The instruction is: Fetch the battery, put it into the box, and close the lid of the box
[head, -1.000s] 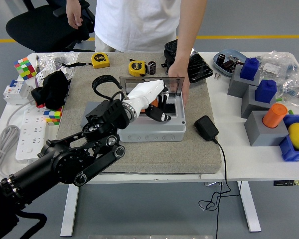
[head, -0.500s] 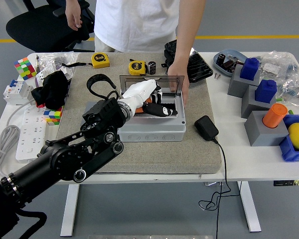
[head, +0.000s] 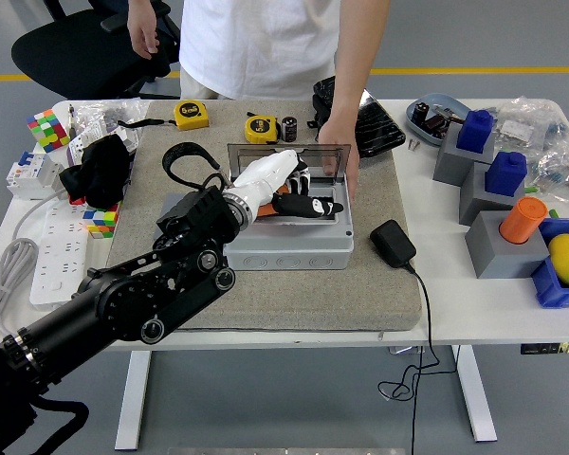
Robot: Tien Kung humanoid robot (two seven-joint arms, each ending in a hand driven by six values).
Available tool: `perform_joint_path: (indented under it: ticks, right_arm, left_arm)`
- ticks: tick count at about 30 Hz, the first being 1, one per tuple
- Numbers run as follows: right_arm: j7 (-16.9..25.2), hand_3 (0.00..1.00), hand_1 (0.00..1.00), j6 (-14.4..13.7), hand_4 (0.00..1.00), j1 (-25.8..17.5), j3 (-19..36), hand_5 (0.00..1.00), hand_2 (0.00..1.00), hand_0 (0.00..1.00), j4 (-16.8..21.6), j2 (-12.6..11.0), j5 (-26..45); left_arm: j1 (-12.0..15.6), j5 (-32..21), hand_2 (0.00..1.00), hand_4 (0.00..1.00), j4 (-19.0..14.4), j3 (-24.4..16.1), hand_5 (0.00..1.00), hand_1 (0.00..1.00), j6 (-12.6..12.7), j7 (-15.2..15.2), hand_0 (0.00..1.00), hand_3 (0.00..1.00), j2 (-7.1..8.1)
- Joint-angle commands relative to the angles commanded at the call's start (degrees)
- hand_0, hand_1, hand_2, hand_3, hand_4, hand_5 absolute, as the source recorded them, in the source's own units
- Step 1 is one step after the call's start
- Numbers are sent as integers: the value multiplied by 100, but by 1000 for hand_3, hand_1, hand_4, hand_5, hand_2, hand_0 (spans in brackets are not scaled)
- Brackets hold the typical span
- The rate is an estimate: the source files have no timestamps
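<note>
Left hand over box, battery beyond

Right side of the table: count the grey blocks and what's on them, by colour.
Grey blocks: 3, rear, middle, front
Blue pieces on top: 2, one on the rear block, one on the middle block
Orange cylinder on top: 1, on the front block
Total: 6
</note>
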Motion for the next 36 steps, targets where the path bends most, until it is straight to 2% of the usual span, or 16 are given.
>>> perform_joint_path:
  ticks: [4, 5, 11, 16, 17, 22, 23, 28, 29, 34, 35, 36]
  right_arm:
    - [-4, 567, 625, 6, 964, -7, 4, 478, 659, 575, -2, -1, 5]
    - [-2, 567, 625, 5, 963, -7, 13, 478, 660, 575, -1, 0, -1]
    - [2, 567, 625, 6, 964, -1, 29, 477, 659, 575, 6, 16, -21]
    - [6, 567, 625, 5, 964, 14, 42, 477, 659, 575, 14, 21, -45]
    - [8, 566, 625, 3, 964, 15, 55, 478, 659, 575, 19, 19, -57]
    - [10, 566, 625, 6, 964, 10, 50, 478, 659, 575, 21, 19, -64]
    - [10, 567, 625, 8, 964, 11, 51, 477, 659, 574, 23, 20, -66]
    - [12, 567, 625, 15, 964, 11, 68, 477, 659, 574, 24, 30, -75]
    - [13, 566, 625, 16, 964, 13, 69, 476, 659, 575, 24, 30, -75]
    - [16, 566, 625, 18, 964, 16, 80, 476, 659, 575, 25, 26, -80]
    - [18, 566, 625, 20, 964, 17, 84, 476, 659, 575, 27, 26, -85]
    - [20, 566, 625, 22, 964, 17, 86, 476, 659, 575, 27, 27, -85]
  left_arm:
    - [6, -178, 105, 969, -20, 28, 546, 2, 11, -118, 2, 231, 0]
    - [10, -247, 194, 964, -27, 30, 566, 71, 19, -153, 44, 259, 0]
    - [23, -639, 207, 960, -66, 54, 574, 95, 153, -372, 61, 268, 0]
    - [13, -716, 207, 960, -52, 73, 574, 95, 267, -593, 61, 268, 0]
    - [8, -693, 230, 962, -43, 73, 577, 145, 280, -630, 100, 273, 0]
    - [2, -626, 230, 962, -12, 94, 577, 145, 276, -724, 100, 273, 0]
    - [2, -619, 253, 963, -7, 94, 576, 224, 278, -732, 153, 279, 0]
    - [2, -606, 253, 963, 30, 96, 576, 224, 269, -772, 153, 279, 0]
    - [4, -612, 301, 959, 33, 97, 575, 326, 274, -794, 237, 301, 0]
    - [13, -696, 301, 959, 27, 79, 575, 326, 328, -953, 237, 301, 0]
    - [15, -709, 344, 963, 28, 73, 597, 389, 332, -978, 266, 339, 0]
    - [18, -723, 344, 963, 33, 70, 597, 389, 339, -1009, 266, 339, 0]
